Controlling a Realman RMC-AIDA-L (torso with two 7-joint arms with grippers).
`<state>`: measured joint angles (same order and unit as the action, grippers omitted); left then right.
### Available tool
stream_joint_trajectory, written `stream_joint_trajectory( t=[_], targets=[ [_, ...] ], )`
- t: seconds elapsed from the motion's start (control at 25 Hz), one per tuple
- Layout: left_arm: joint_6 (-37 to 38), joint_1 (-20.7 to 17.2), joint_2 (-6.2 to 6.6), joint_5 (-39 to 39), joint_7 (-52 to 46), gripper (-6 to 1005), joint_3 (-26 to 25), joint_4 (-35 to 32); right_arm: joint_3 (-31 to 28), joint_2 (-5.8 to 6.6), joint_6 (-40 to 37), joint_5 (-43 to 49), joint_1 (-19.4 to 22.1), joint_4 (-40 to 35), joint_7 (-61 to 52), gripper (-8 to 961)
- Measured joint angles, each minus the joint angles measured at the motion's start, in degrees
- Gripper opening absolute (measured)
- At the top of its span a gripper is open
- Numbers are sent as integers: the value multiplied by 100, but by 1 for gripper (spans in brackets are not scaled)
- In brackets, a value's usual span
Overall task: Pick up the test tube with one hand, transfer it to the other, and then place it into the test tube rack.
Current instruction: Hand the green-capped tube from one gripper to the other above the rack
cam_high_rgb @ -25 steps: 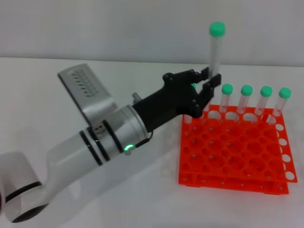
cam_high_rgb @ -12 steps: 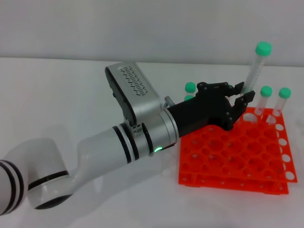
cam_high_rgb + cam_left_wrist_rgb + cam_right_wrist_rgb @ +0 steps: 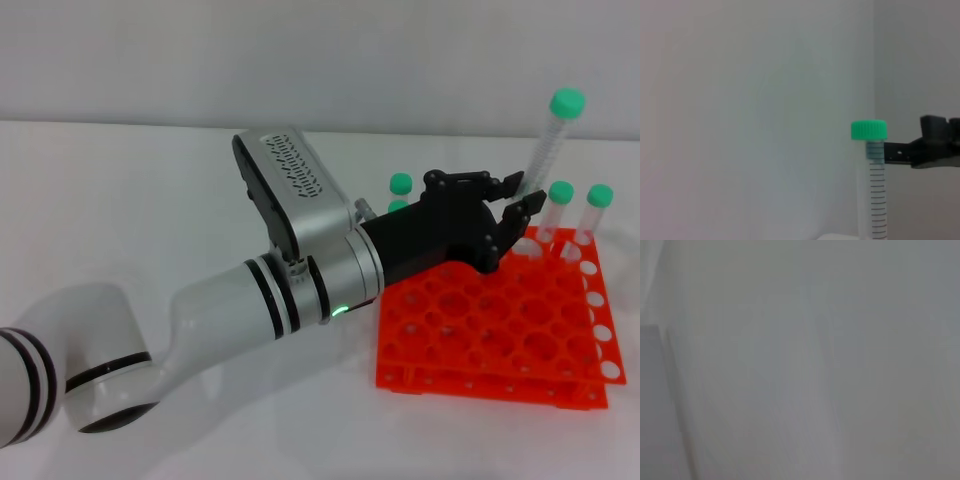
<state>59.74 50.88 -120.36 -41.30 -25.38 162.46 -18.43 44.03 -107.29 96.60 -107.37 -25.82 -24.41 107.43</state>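
Note:
My left gripper (image 3: 520, 198) is shut on the lower part of the test tube (image 3: 548, 150), a clear tube with a green cap (image 3: 567, 103). The tube leans to the right above the back row of the orange-red test tube rack (image 3: 470, 380). In the left wrist view the tube (image 3: 878, 200) stands upright with its cap on top, and one black finger (image 3: 935, 147) shows beside it. The right gripper shows at the right edge of the left wrist view; the right wrist view shows only a blank grey surface.
Other green-capped tubes stand in the rack's back row, two at the right (image 3: 561, 195) (image 3: 599, 198) and others at the left (image 3: 400, 184), partly hidden by the gripper. The rack sits on a white table (image 3: 120, 200) before a pale wall.
My left arm has swung right over the rack with the tube, and its wrist has turned. The tube went from upright at the rack's back left to leaning right near the back middle.

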Motion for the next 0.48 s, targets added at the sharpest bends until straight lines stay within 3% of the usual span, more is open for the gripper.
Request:
stream_joint_trajectory(
  t=[0.48],
  targets=[
    [-24,19,4,-1,6,179,-22,-3,375,-137,-108,406,-535,-10,-266,869]
  ],
)
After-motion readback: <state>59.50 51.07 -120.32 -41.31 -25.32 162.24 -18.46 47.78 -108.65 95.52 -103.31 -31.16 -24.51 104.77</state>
